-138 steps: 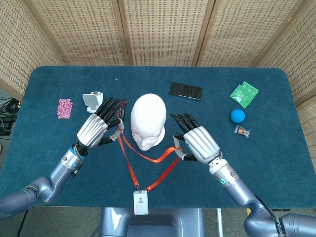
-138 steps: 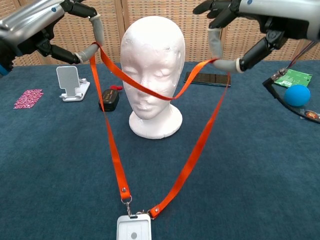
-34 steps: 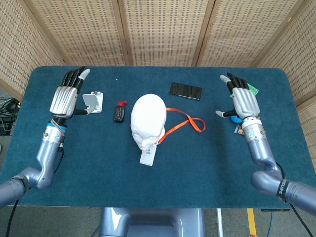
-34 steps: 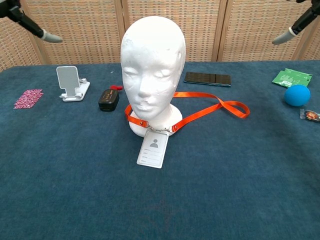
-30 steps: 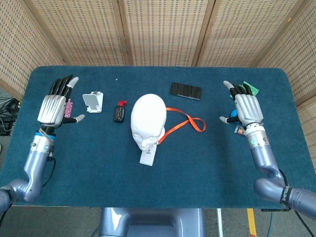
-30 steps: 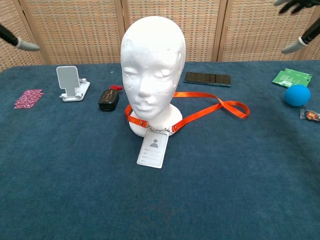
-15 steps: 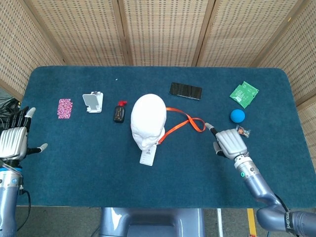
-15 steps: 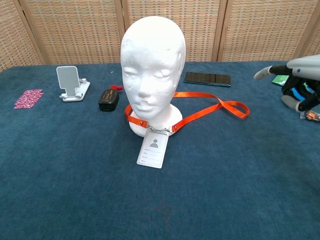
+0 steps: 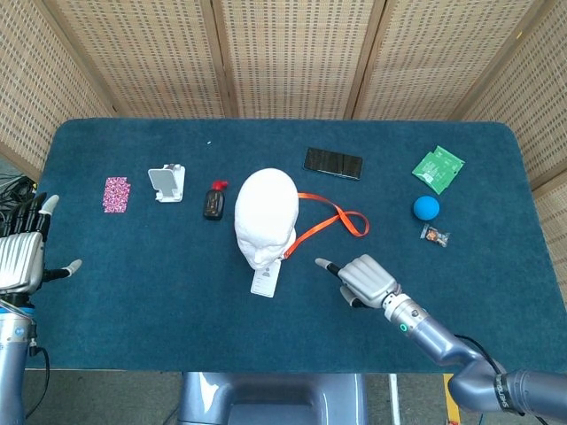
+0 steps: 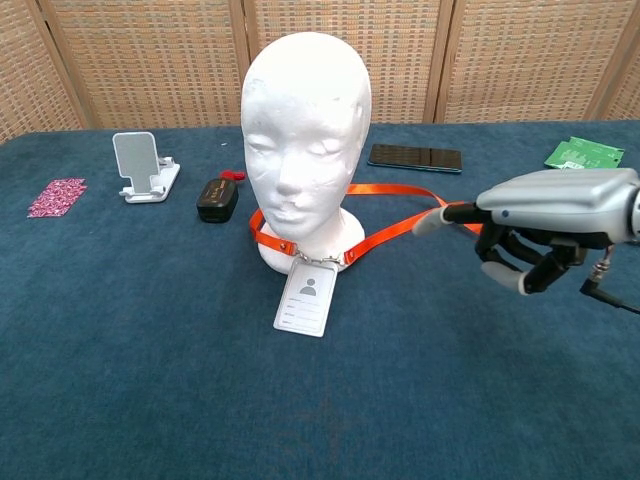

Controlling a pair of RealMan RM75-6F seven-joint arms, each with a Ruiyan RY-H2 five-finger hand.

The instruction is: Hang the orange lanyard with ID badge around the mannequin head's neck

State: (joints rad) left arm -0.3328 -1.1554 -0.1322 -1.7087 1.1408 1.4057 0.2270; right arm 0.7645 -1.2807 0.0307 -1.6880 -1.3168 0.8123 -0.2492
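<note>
The lanyard (image 10: 400, 226) circles the mannequin head's (image 10: 305, 110) neck, badge (image 10: 309, 298) on the table (image 9: 133, 292). My right hand (image 10: 545, 225) holds nothing, fingers curled, one pointing; my left hand (image 9: 21, 258) is spread empty.

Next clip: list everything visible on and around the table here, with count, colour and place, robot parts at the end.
mannequin head: 1, white, table centre.
lanyard: 1, orange, around the head's neck, loose loop trailing to its right side of the picture.
ID badge: 1, white, lying flat in front of the head's base.
phone: 1, black, behind the head.
phone stand: 1, white, left of the head.
small black device: 1, black with red tip, beside the stand.
patterned card: 1, pink, far left.
green packet: 1, back right.
ball: 1, blue, right.
small wrapper: 1, near the ball.
table: 1, dark blue cover.
left hand: empty, fingers apart, left edge.
right hand: empty, one finger extended toward the badge.
</note>
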